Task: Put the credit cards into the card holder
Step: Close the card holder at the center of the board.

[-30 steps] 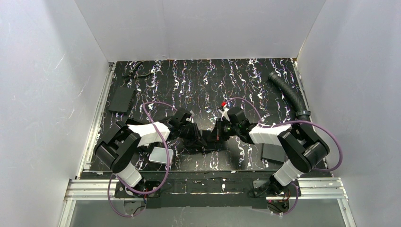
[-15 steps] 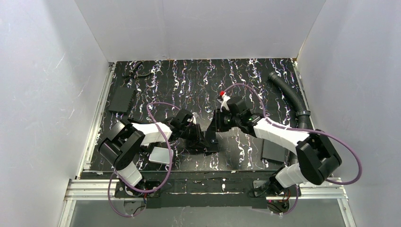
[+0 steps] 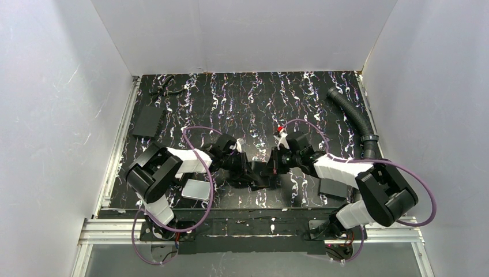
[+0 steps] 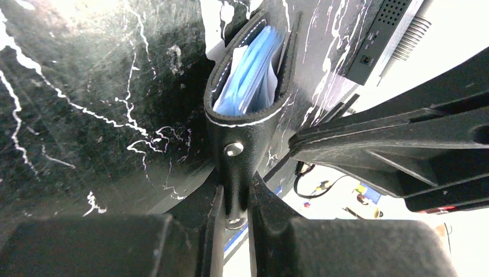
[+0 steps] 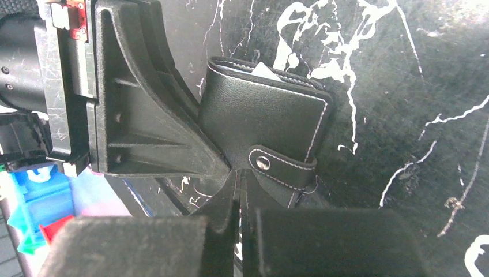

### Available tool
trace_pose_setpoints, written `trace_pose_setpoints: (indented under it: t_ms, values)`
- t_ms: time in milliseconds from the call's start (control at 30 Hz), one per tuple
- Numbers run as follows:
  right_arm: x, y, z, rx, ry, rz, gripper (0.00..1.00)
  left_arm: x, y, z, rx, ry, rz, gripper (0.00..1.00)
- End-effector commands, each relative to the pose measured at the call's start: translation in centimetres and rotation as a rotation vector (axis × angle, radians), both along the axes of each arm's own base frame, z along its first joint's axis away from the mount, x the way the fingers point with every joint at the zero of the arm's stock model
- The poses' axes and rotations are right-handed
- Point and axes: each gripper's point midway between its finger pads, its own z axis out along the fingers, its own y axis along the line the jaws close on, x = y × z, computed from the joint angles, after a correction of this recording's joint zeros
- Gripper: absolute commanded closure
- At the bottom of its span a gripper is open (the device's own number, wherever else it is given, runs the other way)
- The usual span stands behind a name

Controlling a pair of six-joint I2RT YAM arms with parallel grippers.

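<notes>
The card holder (image 3: 260, 172), a black folded wallet with white stitching and a snap tab, is held between both grippers at the near middle of the table. My left gripper (image 3: 248, 172) is shut on its spine edge. In the left wrist view the card holder (image 4: 248, 124) gapes a little and shows blue pockets and a white edge. My right gripper (image 5: 240, 180) is shut at the end of the card holder's snap tab, and a white corner sticks out at the top. One grey credit card (image 3: 196, 189) lies flat by the left arm.
A dark grey flat plate (image 3: 333, 187) lies by the right arm. A black plate (image 3: 149, 121) and a black tool (image 3: 164, 88) sit at the far left. A corrugated hose (image 3: 352, 115) runs along the right edge. White walls close in three sides.
My right gripper, which stood higher and further back half a second ago, has come down and right onto the wallet. My left gripper keeps its hold and has barely shifted.
</notes>
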Motion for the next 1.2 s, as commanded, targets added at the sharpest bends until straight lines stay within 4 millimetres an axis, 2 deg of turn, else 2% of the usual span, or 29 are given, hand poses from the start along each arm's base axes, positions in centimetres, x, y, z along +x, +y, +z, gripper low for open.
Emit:
trace_pose_setpoints:
  t_ms: [0,133,267,433,667,833,1000,1100,1167]
  values:
    - [0.7,1.6,1.3,0.145,-0.067,0.050,0.99,-1.8,1.2,-2.5,0.070,0.066,-0.013,1.00]
    - [0.6,1.6,1.3,0.210,-0.056,0.055,0.99,-1.9,1.3,-2.8,0.075,0.073,-0.011,1.00]
    - [0.5,0.6,0.6,0.271,-0.023,0.032,0.99,-2.1,1.5,-3.2,0.078,0.081,-0.005,1.00]
    - [0.3,0.5,-0.7,0.293,-0.007,0.043,0.99,-2.2,1.5,-3.6,0.074,0.092,-0.005,1.00]
    - [0.3,-0.7,-3.9,0.295,0.055,-0.009,0.99,-2.5,1.6,-3.8,0.074,0.096,-0.005,1.00]
    - [-0.2,-2.1,-7.0,0.275,0.141,-0.078,0.99,-2.6,1.7,-3.9,0.073,0.098,-0.007,1.00]
    - [-0.4,-2.6,-9.1,0.259,0.243,-0.145,0.99,-2.7,1.6,-3.9,0.065,0.098,-0.017,1.00]
    - [0.0,-2.5,-8.7,0.251,0.254,-0.148,0.99,-2.7,1.5,-3.9,0.062,0.098,-0.024,1.00]
    - [0.8,-2.1,-6.8,0.264,0.216,-0.127,0.99,-2.7,1.4,-3.9,0.058,0.100,-0.030,1.00]
